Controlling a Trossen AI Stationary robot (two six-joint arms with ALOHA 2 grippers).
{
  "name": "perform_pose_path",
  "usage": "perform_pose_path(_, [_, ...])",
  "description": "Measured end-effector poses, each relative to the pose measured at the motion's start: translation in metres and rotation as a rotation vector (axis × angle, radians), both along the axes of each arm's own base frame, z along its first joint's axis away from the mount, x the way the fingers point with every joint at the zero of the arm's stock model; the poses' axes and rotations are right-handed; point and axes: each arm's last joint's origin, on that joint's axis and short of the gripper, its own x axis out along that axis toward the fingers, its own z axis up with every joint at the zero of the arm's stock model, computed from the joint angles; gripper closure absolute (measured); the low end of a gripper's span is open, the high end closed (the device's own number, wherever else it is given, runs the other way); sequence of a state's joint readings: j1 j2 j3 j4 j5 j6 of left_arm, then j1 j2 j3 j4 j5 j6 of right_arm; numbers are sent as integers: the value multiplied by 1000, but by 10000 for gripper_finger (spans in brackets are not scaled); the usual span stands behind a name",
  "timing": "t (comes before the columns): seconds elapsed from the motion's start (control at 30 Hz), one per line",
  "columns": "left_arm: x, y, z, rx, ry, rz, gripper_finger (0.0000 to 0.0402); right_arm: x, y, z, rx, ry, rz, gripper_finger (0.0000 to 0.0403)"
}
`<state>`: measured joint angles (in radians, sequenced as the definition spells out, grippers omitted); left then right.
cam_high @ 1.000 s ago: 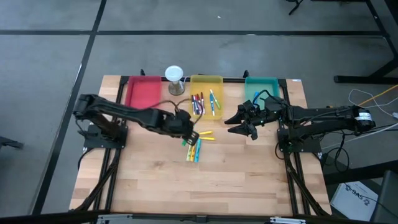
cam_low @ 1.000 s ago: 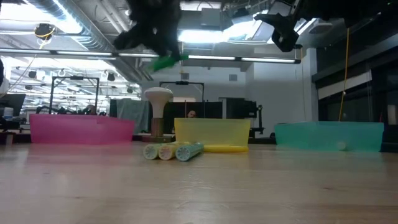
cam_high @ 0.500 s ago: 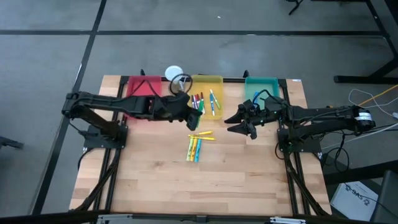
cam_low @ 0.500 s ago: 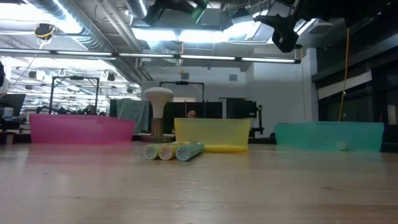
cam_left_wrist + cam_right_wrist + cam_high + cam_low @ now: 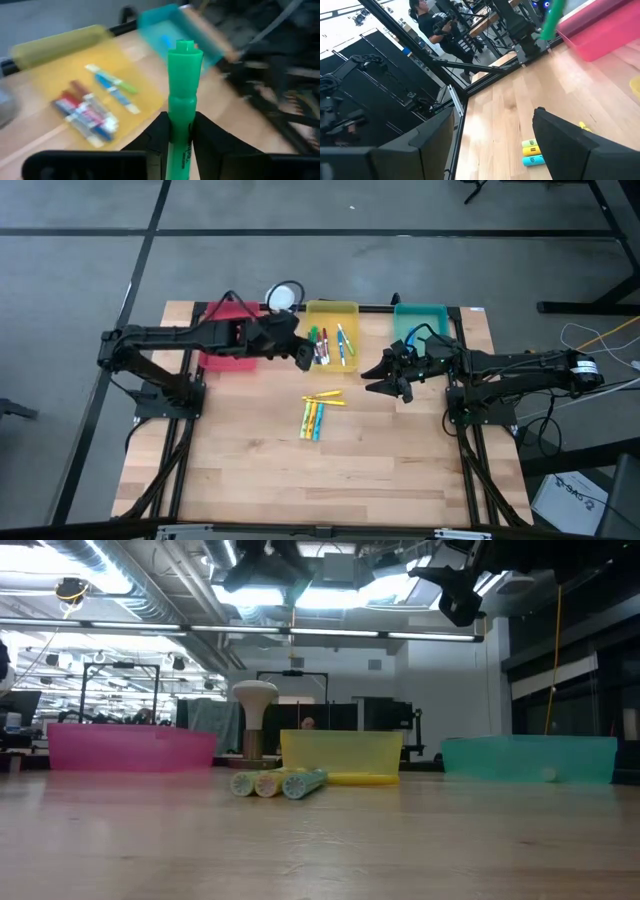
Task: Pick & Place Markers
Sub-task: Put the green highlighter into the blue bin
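Now the left gripper [image 5: 180, 135], clamped on a green capped marker [image 5: 183, 95], has swung from the loose markers [image 5: 314, 418] to the yellow plastic tray [image 5: 331, 311], ready to drop. The right gripper [image 5: 385, 380] waits wide near the teal tray [image 5: 420, 311].

light: bright overhead | glare: ceiling, low view | blur: left wrist background

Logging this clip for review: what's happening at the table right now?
The left gripper holds a green marker above the yellow tray, which already has several markers in it. More markers lie loose on the table. The right gripper hangs open near the teal tray, holding nothing.
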<state>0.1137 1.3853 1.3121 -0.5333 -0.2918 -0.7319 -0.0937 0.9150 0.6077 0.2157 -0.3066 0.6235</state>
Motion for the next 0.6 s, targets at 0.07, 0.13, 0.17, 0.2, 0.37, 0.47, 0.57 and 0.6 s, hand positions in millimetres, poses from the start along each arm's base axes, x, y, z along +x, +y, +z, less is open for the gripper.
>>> perform_pose_path(0.07, [-4,8,-5,-16,56,37,344,0,0,0,0,0,0,140])
perform_pose_path(0.13, [-8,14,-8,-28,98,58,344,0,0,0,0,0,0,140])
perform_pose_path(0.17, [-10,17,-10,-38,117,69,344,0,0,0,0,0,0,140])
perform_pose_path(0.2, [-12,19,-12,-49,140,79,344,0,0,0,0,0,0,140])
perform_pose_path(0.37, [-11,25,-9,-74,102,31,344,0,0,0,-2,-1,0,140])
perform_pose_path(0.47, [-2,25,1,-47,-20,-51,344,0,-1,0,-4,-3,-20,140])
perform_pose_path(0.57, [5,25,13,-19,-156,-105,344,0,-2,0,-10,-3,-74,140])
perform_pose_path(0.6, [7,25,17,-15,-200,-120,344,0,-3,0,-11,-3,-87,140])
